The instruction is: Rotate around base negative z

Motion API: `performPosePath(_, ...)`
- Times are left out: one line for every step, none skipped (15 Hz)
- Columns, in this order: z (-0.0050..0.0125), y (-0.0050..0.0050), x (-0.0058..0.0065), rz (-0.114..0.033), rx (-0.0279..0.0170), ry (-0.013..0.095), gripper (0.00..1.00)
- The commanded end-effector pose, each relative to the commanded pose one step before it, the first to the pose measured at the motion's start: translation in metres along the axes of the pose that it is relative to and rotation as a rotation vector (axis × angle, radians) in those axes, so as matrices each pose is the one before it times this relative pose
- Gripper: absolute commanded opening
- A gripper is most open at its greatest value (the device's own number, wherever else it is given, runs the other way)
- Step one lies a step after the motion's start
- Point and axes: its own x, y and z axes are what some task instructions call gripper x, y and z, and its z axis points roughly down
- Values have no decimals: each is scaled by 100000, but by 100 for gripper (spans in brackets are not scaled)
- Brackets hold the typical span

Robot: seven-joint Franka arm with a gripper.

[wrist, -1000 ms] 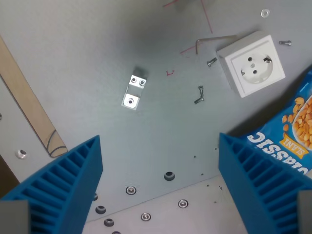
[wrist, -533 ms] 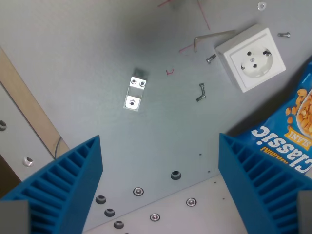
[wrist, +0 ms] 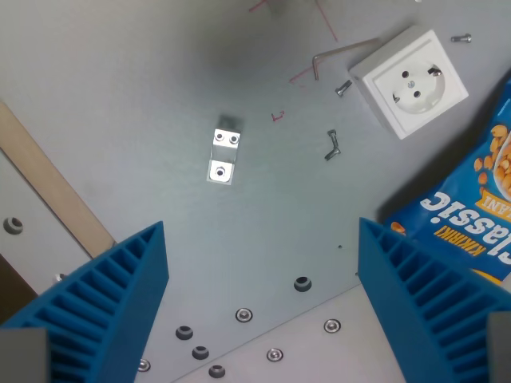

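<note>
Whole scene has turned w/ the wrist cam since 1 s ago, so rotation's underway; fingers [wrist: 259, 311] wide apart, holding nothing, above bracket [wrist: 223, 156] on counter [wrist: 120, 96].

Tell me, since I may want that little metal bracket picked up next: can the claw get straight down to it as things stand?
Probably yes. The claw is open and holds nothing, and the metal bracket lies alone on bare table, apart from the socket and snack bag. It sits ahead of the fingers, so some repositioning seems needed.

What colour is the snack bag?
Blue, with white letters and orange nuts; the snack bag shows at the wrist view's right.
</note>
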Motion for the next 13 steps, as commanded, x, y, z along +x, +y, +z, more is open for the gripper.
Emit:
performPosePath(-153, 11, -16, 16444, 211, 0, 100)
performPosePath(0, 0, 0, 1333, 1, -10, 100)
performPosePath(0, 0, 0, 1333, 1, -10, 100)
performPosePath(0, 0, 0, 1333, 1, -10, 100)
performPosePath(0, 0, 0, 1333, 0, -10, 100)
performPosePath(0, 0, 0, 1333, 0, -10, 100)
performPosePath(0, 0, 0, 1333, 0, -10, 100)
performPosePath(0, 0, 0, 1333, 0, -10, 100)
performPosePath(0, 0, 0, 1333, 0, -10, 100)
performPosePath(0, 0, 0, 1333, 0, -10, 100)
performPosePath(0, 0, 0, 1333, 0, -10, 100)
performPosePath(0, 0, 0, 1333, 0, -10, 100)
performPosePath(0, 0, 0, 1333, -1, -10, 100)
